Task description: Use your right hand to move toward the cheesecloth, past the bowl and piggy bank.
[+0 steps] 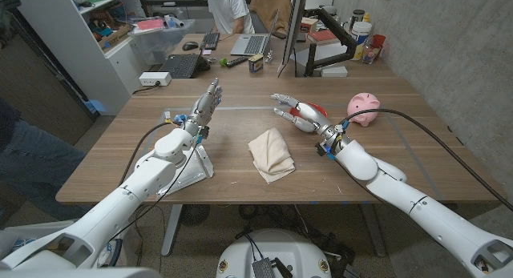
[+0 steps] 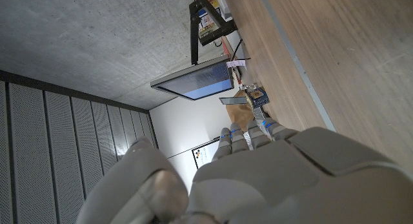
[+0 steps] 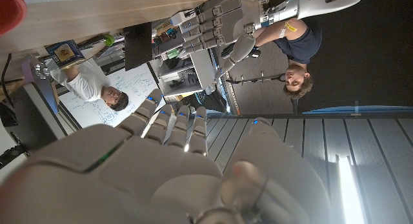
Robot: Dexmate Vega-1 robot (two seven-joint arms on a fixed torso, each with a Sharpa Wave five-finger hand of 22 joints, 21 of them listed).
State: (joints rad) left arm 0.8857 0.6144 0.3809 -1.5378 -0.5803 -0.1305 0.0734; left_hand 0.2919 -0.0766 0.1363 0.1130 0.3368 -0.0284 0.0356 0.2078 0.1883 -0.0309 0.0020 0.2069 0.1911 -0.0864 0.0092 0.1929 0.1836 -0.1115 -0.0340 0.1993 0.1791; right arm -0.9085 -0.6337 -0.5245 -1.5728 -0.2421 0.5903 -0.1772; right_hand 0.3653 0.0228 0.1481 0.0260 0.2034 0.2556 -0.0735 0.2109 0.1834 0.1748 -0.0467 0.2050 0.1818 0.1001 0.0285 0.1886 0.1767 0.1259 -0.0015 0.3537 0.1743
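Taking stock of your table: cheesecloth (image 1: 271,155) — folded, cream, lying at mid-table between the two arms. Your right hand (image 1: 298,114) hovers beyond it, fingers spread, holding nothing. Red bowl (image 1: 318,111) sits behind that hand, contents hidden. Pink piggy bank (image 1: 365,109) — just right of the bowl. Left hand (image 1: 206,102) upright, open, empty.

**Cheesecloth, bowl and piggy bank on the table**

The cream cheesecloth (image 1: 271,154) lies folded and rumpled on the wood, just to the left of the right hand (image 1: 298,114) and nearer the robot. A red bowl (image 1: 317,111), mostly hidden, seems to sit right behind that hand. The pink piggy bank (image 1: 365,108) stands upright further right.
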